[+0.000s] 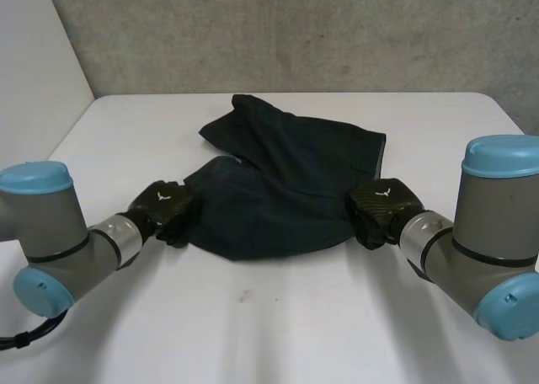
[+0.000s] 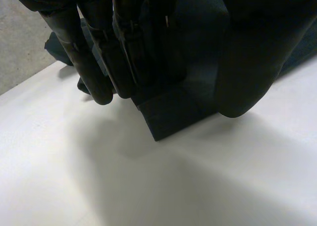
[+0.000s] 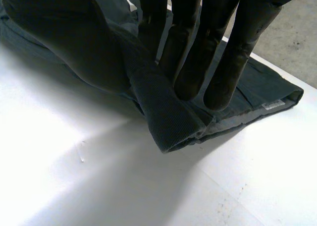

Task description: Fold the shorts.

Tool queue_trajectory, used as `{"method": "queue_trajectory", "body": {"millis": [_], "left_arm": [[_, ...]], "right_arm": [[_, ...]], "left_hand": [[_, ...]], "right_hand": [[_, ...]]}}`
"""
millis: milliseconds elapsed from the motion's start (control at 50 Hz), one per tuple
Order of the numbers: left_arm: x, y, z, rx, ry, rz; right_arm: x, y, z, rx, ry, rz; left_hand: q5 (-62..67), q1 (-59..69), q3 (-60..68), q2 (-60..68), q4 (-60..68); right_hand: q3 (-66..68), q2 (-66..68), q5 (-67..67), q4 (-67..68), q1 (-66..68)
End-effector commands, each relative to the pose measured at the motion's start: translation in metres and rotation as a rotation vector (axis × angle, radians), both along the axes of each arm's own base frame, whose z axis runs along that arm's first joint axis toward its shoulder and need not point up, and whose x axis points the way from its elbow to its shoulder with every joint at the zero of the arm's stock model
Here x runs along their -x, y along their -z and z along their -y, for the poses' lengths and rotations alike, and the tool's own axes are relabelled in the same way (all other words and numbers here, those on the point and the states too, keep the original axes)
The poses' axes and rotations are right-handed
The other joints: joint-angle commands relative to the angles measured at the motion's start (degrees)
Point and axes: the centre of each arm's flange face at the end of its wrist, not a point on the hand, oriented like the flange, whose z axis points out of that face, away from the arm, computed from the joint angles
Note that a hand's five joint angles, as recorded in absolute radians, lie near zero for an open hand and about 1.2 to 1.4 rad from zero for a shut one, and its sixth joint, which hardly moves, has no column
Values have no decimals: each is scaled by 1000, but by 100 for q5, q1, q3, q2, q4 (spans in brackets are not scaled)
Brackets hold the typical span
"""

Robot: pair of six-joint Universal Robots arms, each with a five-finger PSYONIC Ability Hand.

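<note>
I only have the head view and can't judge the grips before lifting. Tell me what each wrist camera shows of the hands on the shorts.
Observer: In its wrist view the left hand pinches a folded corner of the shorts between straight fingers and thumb.
Operator: Now the right.
Observer: The right hand pinches a rolled edge of the shorts between thumb and fingers.
Operator: Report anything else there.
Observer: A pale label lies on the shorts beyond the fingertips.
</note>
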Motion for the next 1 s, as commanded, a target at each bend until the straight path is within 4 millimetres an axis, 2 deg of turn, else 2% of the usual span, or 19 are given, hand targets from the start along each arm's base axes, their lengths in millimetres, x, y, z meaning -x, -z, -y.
{"method": "queue_trajectory", "body": {"millis": [20,300,360,380,420,680,740,820,840,920,1000], "left_arm": [[1,2,5,4,1,-1],[3,4,10,11,3,-1],[3,5,10,16,8,10],[4,5,9,22,16,18],[5,5,8,28,23,24],[6,6,4,49,26,76],[5,0,2,63,24,91],[-1,-36,-9,117,5,111],[-3,-49,-17,121,-2,113],[-8,-75,-38,135,-3,99],[-10,-75,-46,142,-6,97]], "right_arm": [[0,1,0,-2,0,-1],[0,1,-1,-4,1,-2],[0,1,-1,-4,1,-2],[0,1,-1,-4,1,-2],[0,1,-2,-5,-1,-4],[0,1,-1,-1,0,-5],[1,-1,-1,7,0,-8],[1,-21,-1,52,-2,3],[2,-32,-3,77,-6,4],[3,-54,-8,132,-17,6],[3,-55,-10,132,-12,8]], "left_hand": [[1177,1118,1134,1135,1136],[1279,1220,1236,1236,1237],[2016,1957,1972,1973,1974],[2852,2793,2808,2809,2810],[3695,3637,3652,3653,3654],[3699,3640,3656,3657,3658],[3699,3640,3656,3657,3658],[3699,3640,3656,3657,3658],[3699,3640,3656,3657,3658],[3699,3640,3656,3657,3658],[3699,3640,3656,3657,3658]], "right_hand": [[1090,1254,1387,1163,2415],[1090,1254,1387,1163,2415],[1090,1254,1387,1163,2415],[1090,1254,1387,1163,2415],[1090,1254,1387,1163,2415],[1090,1254,1387,1163,2415],[1090,1254,1387,1163,2415],[1090,1254,1387,1163,2415],[1090,1254,1387,1163,2415],[1090,1254,1387,1163,2415],[1090,1254,1387,1163,2415]]}}
